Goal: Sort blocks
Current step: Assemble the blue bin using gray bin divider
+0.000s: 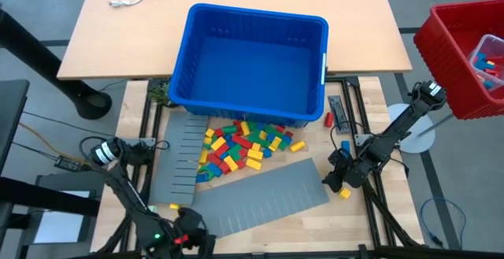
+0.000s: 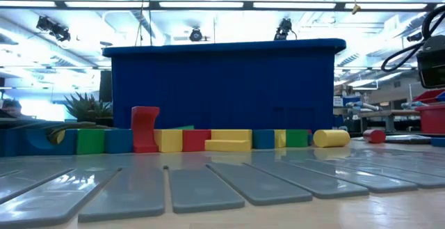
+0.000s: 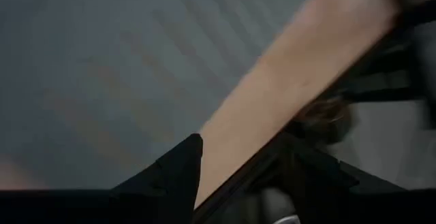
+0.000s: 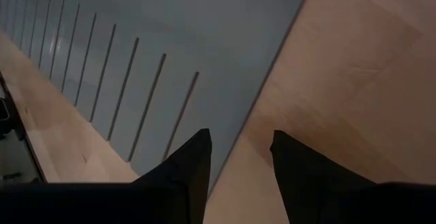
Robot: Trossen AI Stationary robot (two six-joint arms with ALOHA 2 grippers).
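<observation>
The blocks, small red, yellow, green and blue bricks, lie in a loose pile on the wooden table against the near wall of the blue bin. In the low view they form a row before the bin. My left gripper is at the table's near edge, open, over the edge of a grey ridged panel. My right gripper is open right of the pile, over the right edge of that panel, with nothing between its fingers.
Two flat grey ridged panels lie near the pile, one at its left and one in front. Single bricks lie apart: yellow, yellow, red. A red bin stands off the table's far right.
</observation>
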